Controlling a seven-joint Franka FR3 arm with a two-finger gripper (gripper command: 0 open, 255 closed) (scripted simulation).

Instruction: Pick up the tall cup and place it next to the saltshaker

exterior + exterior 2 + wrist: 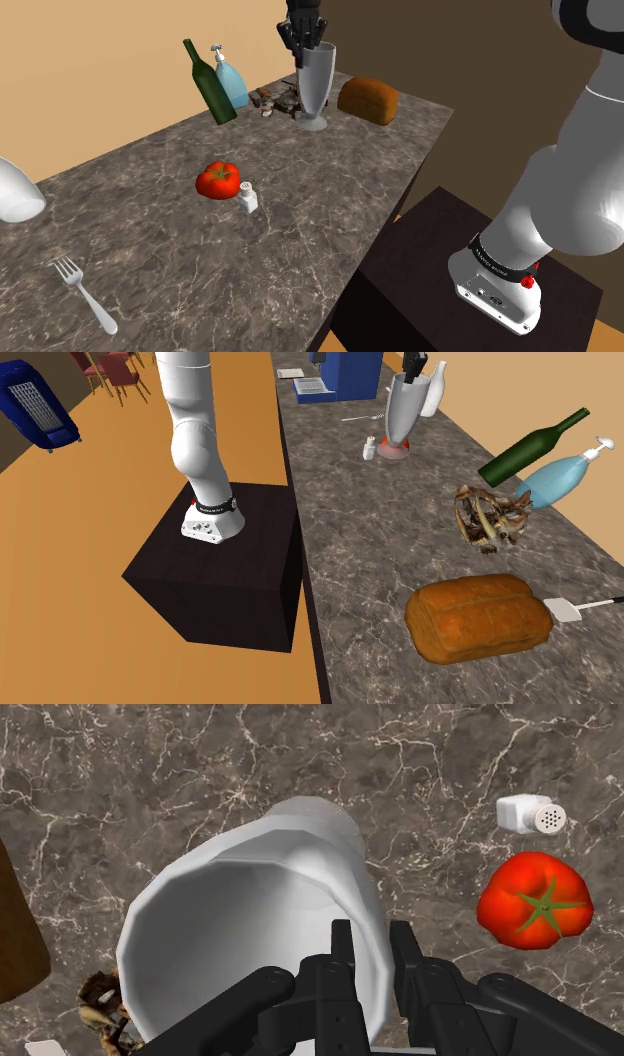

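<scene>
Your fingers point(341, 962) clasp the rim of the cup point(250, 904), one inside and one outside, so it hangs upright and empty under them, seemingly clear of the surface point(300, 225), while the saltshaker point(528, 813) lies lower, off the outer finger's side, near the tomato point(535, 899).

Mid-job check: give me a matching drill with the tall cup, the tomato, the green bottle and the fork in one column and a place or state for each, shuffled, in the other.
1. tall cup
2. tomato
3. green bottle
4. fork

A. lying flat on the counter at the shoulder view's lower left
B. rim clasped between the fingers
C. beside the blue bottle
D. red, right next to the saltshaker

Pairs: 1-B, 2-D, 3-C, 4-A
</scene>
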